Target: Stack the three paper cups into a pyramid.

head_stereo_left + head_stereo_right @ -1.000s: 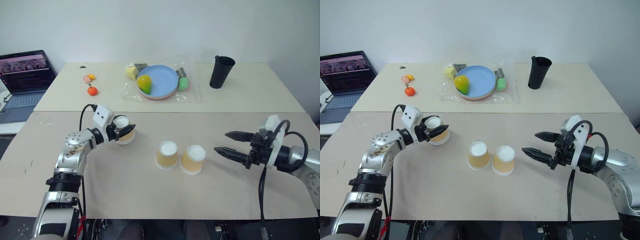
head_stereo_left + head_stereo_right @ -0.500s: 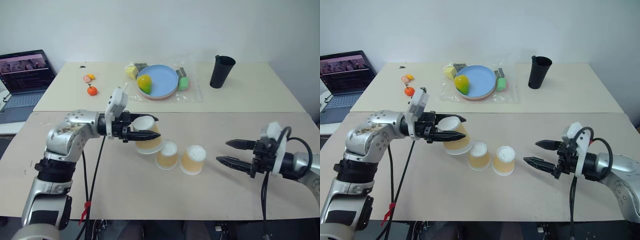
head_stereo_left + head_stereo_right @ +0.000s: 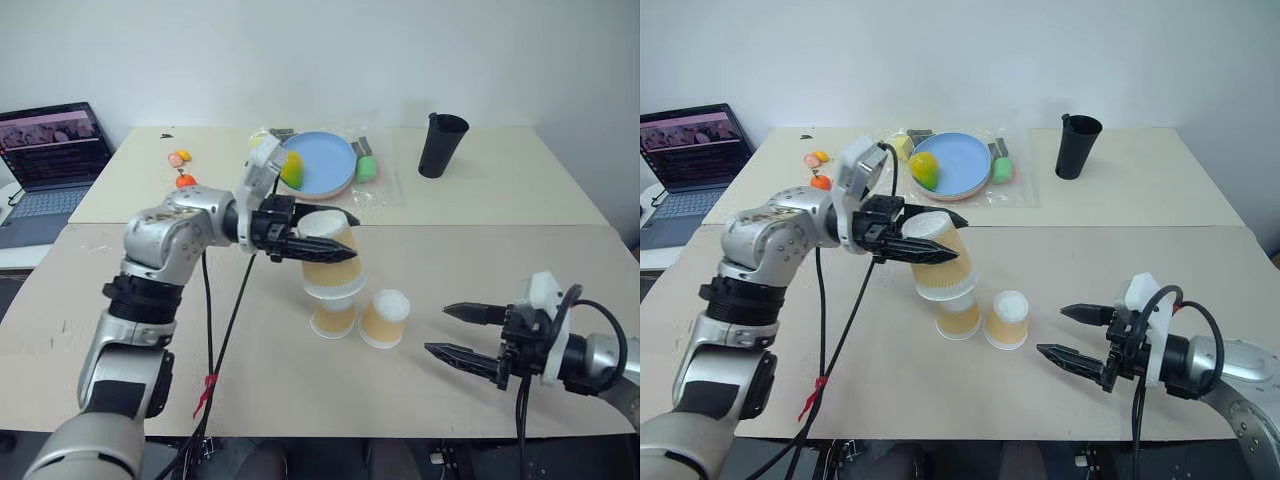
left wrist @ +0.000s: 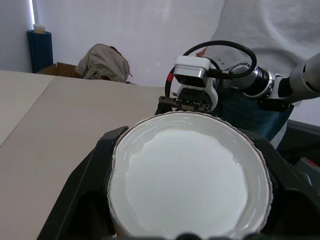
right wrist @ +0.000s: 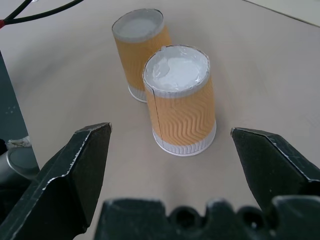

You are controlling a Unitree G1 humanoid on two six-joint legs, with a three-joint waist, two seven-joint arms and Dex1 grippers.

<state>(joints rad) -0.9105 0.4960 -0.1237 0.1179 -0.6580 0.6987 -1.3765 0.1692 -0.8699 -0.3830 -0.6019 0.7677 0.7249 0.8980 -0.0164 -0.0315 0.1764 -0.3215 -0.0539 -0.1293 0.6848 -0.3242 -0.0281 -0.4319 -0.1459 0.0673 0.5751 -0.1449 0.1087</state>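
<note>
cups (image 5: pixel 180 107) plain – no legible print

We see a plain white wall (image 3: pixel 320 50) behind two pale beige tables (image 3: pixel 500 190) set end to end, evenly lit, with an open laptop (image 3: pixel 50 150) at the far left.

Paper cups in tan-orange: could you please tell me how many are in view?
3. Two paper cups stand upside down side by side on the near table, one to the left of the other. The third cup is held by the left gripper above the left one.
</note>
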